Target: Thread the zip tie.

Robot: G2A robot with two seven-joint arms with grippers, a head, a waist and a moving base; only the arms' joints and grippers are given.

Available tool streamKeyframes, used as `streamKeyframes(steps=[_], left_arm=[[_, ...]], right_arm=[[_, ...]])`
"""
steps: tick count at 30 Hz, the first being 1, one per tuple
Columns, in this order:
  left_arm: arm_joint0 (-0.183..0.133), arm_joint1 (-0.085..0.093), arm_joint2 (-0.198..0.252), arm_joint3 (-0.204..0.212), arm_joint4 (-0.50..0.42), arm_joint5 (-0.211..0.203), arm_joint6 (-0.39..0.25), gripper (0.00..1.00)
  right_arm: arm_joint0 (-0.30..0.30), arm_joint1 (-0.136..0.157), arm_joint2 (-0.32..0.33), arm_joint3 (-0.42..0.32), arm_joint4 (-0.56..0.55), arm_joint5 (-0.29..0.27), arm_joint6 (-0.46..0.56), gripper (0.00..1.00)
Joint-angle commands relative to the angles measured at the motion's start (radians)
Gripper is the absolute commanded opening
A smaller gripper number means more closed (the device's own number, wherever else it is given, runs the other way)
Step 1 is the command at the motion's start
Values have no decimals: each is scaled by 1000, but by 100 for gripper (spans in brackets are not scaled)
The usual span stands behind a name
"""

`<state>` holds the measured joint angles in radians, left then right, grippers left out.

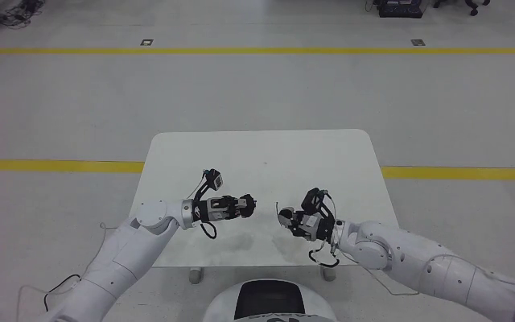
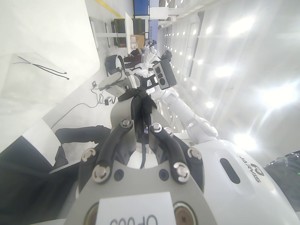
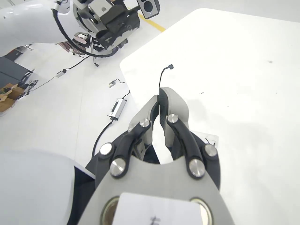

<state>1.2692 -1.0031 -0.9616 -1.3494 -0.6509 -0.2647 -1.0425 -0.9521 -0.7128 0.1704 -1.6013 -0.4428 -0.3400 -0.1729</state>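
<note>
A white table (image 1: 265, 153) with rounded corners stands on a pale floor, and two white robot arms reach in over its near edge, their grippers facing each other and a little apart above the near middle of the table. The left gripper (image 1: 249, 203) has its dark-padded fingers drawn together; whether anything thin is pinched between them cannot be told. The right gripper (image 3: 159, 97) is clamped on a zip tie (image 3: 161, 77), held in the air above the table rather than resting on it. A clear tray (image 2: 21, 80) lies flat toward the near right corner, with a few spare ties (image 2: 50, 70) inside. The zip tie is a thin black strap rising out of the right fingertips in a gentle curve and ending in a small square head (image 3: 171, 66), which points toward the far side of the table without touching the left gripper. The strap looks very light, springy and smooth, so it would likely bend or slide under a loose hold and flick back if let go. A firm pinch close to the end being guided would probably keep it steady. The head is tiny and its slot narrow, so the other end would want holding just behind its tip, lined up squarely with the slot.
</note>
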Motion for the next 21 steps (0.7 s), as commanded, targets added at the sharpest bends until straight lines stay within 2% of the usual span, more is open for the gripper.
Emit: streamKeyframes(steps=[1,5,8,10,15,21], left_arm=[[0,0,0,0,0,0,0,0],[0,0,0,0,0,0,0,0],[20,-4,6,-9,-31,-7,31,0],[33,-6,13,-4,-32,-27,53,0],[50,-17,41,11,-22,-72,118,0],[54,-34,77,13,8,-75,172,0]], right_arm=[[0,0,1,0,-1,0,0,0],[-5,-1,3,-7,2,0,-4,0],[-36,-2,28,-10,-5,0,-93,0],[-66,1,36,-21,-7,0,-177,0],[-104,6,34,-34,-27,0,-310,0],[-111,9,11,-36,-40,0,-409,0]])
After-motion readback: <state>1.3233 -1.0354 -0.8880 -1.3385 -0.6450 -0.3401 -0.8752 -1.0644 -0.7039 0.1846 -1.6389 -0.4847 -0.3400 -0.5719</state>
